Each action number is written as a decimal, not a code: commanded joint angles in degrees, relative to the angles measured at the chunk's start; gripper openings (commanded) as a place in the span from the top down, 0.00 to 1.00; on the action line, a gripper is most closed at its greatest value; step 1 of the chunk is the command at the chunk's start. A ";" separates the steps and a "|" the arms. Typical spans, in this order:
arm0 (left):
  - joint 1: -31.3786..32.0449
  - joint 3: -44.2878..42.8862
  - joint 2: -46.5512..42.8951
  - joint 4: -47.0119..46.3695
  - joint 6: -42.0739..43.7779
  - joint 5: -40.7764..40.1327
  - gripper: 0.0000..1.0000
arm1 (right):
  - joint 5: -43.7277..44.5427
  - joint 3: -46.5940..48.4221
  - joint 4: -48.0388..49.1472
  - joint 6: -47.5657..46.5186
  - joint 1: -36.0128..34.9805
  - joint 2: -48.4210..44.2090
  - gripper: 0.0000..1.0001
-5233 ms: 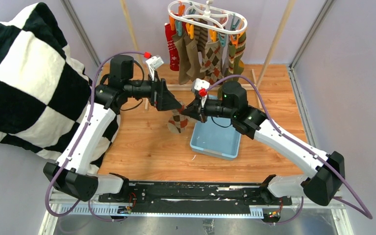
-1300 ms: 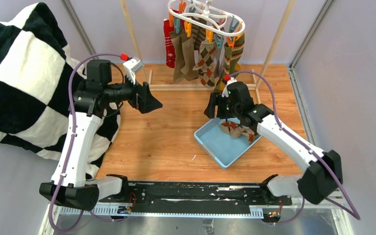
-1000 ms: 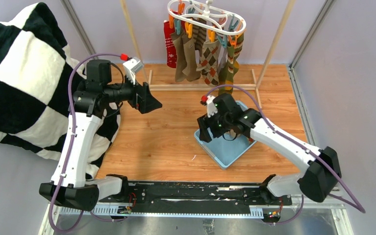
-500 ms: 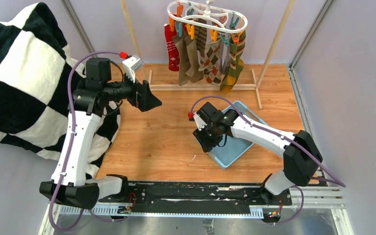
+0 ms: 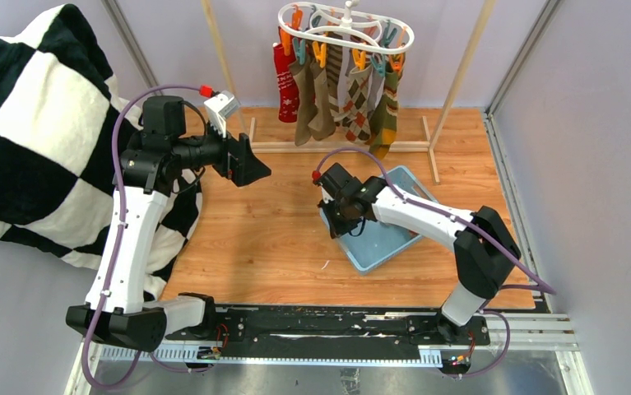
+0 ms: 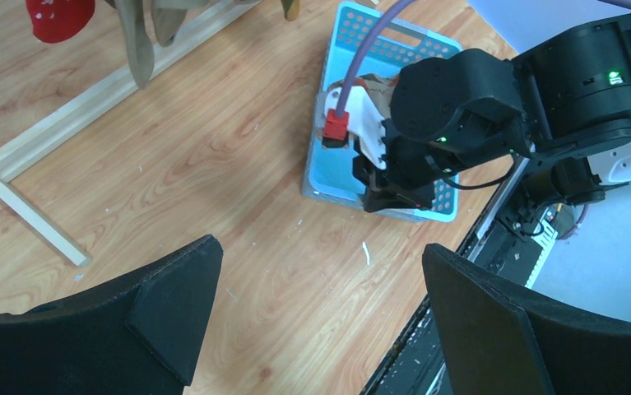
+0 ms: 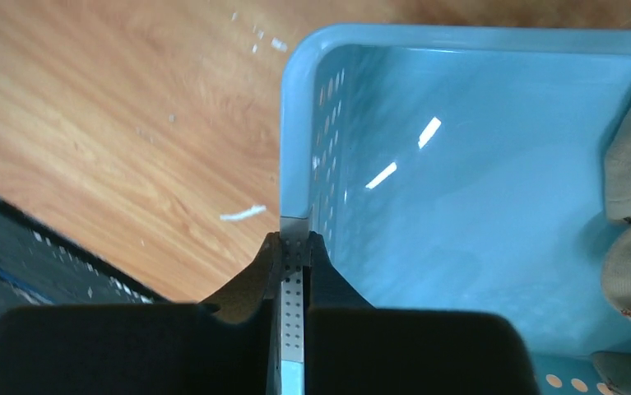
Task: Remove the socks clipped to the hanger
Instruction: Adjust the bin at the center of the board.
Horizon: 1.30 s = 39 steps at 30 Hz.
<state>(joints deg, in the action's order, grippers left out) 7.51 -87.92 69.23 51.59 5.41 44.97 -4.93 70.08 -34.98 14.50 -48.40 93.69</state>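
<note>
I note the right pincer [image 7: 294, 239] clamped on the wall of the basket [image 7: 295, 140]; the left pincer [image 6: 320, 252], well apart from the basket, stands wide open, empty.

L arm [image 5: 128, 240] & R arm [image 5: 423, 216]: white shells, black joints w/ green LEDs [image 6: 610, 79], purple cables [image 5: 117, 156], red plugs [image 5: 206, 90]; left gripper [image 6: 320, 247], right gripper [image 7: 294, 247] black wedges.

A light blue perforated basket [image 5: 387, 243] is seen lying askew on the wooden worktop [image 5: 271, 239], right of centre. A black-and-white checkered blanket [image 5: 40, 132] is draped at the upper left of the frame. A wooden rack [image 5: 461, 74] is set at the top centre, with its base rail [image 5: 336, 146] laid across the worktop.
</note>
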 commanded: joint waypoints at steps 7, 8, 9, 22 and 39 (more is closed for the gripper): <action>-0.56 -1.93 0.06 0.26 0.19 0.29 0.00 | 10.93 1.33 6.57 25.93 -0.82 3.50 1.00; -0.56 -1.93 0.19 0.28 0.29 0.37 0.00 | 10.97 1.54 6.74 27.11 -0.82 3.78 1.00; -0.56 -1.91 0.34 0.29 0.35 0.42 0.00 | 11.03 1.88 6.92 27.83 -0.83 4.15 1.00; -0.56 -2.94 1.83 0.27 1.09 0.78 0.00 | 14.69 3.39 7.20 26.00 2.72 0.31 0.54; -0.56 -2.27 2.12 1.21 1.88 4.13 0.00 | -0.31 9.46 20.05 8.05 20.91 -11.26 0.24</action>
<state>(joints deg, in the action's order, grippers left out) 7.46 -89.30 71.42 52.36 6.94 47.20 0.03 74.94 -17.37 27.99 -30.30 77.78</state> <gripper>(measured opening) 0.994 0.762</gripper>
